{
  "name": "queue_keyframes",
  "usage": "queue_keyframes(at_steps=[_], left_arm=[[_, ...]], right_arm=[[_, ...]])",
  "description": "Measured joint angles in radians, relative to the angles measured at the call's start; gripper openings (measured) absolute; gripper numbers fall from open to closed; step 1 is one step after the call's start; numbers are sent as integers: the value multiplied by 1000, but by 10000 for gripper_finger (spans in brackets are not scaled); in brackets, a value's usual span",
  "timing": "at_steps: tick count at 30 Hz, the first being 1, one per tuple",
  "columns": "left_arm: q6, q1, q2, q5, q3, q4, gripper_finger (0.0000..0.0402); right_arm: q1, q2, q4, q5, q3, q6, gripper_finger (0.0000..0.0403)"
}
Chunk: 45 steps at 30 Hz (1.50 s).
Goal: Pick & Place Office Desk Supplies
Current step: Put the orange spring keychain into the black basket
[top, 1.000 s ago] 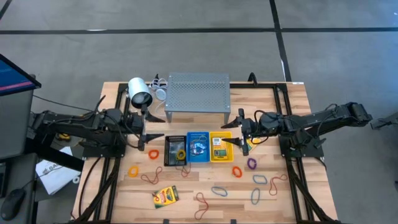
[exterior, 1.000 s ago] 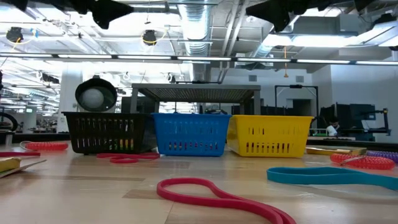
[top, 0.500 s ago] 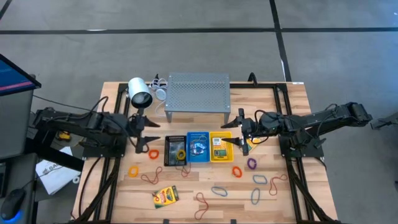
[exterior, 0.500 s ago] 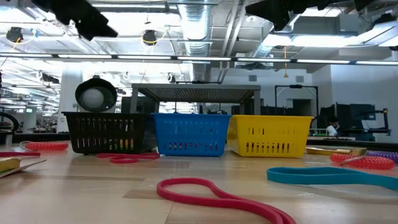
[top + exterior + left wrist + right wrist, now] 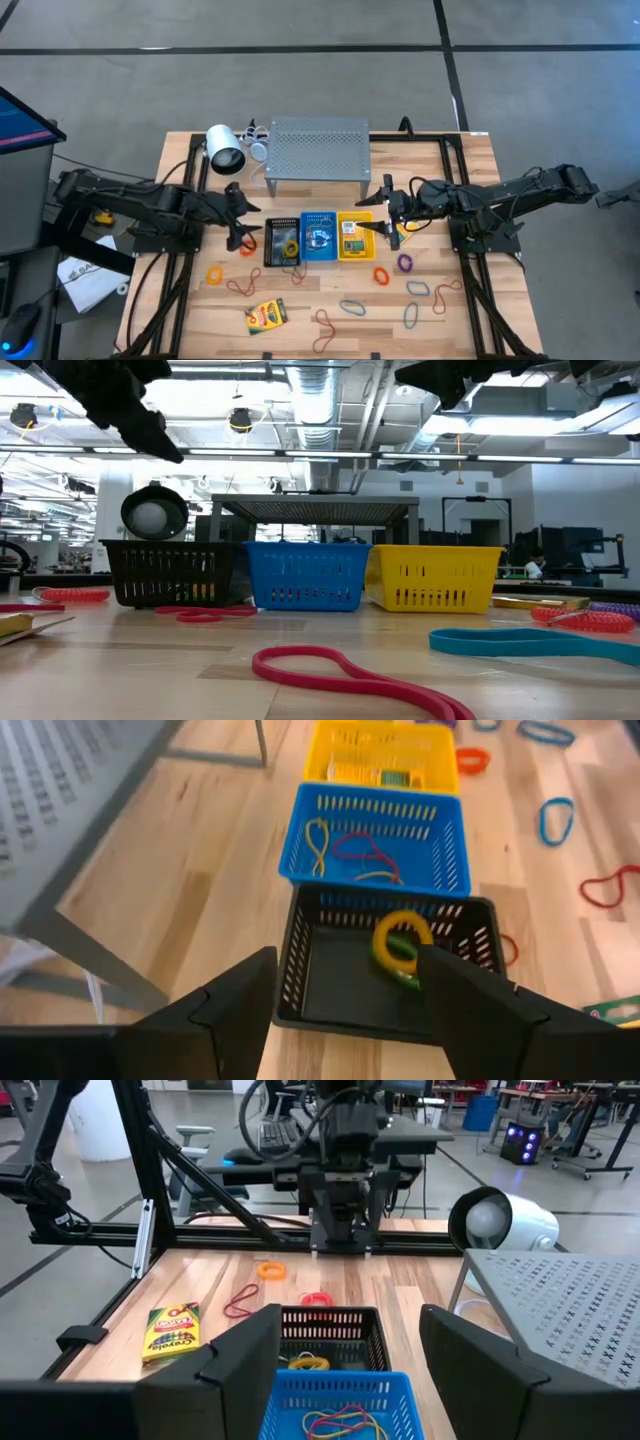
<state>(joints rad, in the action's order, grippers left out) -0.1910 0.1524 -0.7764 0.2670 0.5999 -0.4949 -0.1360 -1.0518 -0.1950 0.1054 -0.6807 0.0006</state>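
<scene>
Now your left gripper (image 5: 240,222) hangs partly open, empty, beside the black basket (image 5: 281,243) (yellow band inside). Your right gripper (image 5: 382,207), open and empty, hovers over the yellow basket (image 5: 355,237); rubber bands (image 5: 352,307) and a crayon box (image 5: 266,315) lie near the table's front edge.

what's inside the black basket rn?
The black basket holds a yellow loop lying on a green loop, seen past the open left gripper. The rest of its floor looks bare; one corner is hidden behind a finger.
</scene>
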Motion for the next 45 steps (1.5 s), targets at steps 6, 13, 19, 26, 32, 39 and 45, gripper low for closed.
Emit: queue_keyframes(at_steps=[6, 13, 19, 26, 32, 39, 45], left_arm=[[-60, 0, -62, 0, 0, -25, 237], [-133, 0, -130, 4, 0, -68, 237], [-154, 0, -200, -6, 0, -89, 237], [-216, 0, -235, -76, 0, -232, 237], [-266, 0, -238, -138, -1, -275, 237], [-270, 10, -330, -143, -1, -266, 237], [-296, 22, -429, -143, -1, -254, 237]], right_arm=[[0, 0, 16, 0, 0, 0, 234], [0, 0, 21, 0, 0, -8, 234], [0, 0, 41, 0, 0, -8, 234], [0, 0, 51, 0, 0, -8, 234], [0, 0, 57, 0, 0, -8, 234], [-1, 0, 64, 0, 0, -8, 234], [-1, 0, 72, 0, 0, -8, 234]])
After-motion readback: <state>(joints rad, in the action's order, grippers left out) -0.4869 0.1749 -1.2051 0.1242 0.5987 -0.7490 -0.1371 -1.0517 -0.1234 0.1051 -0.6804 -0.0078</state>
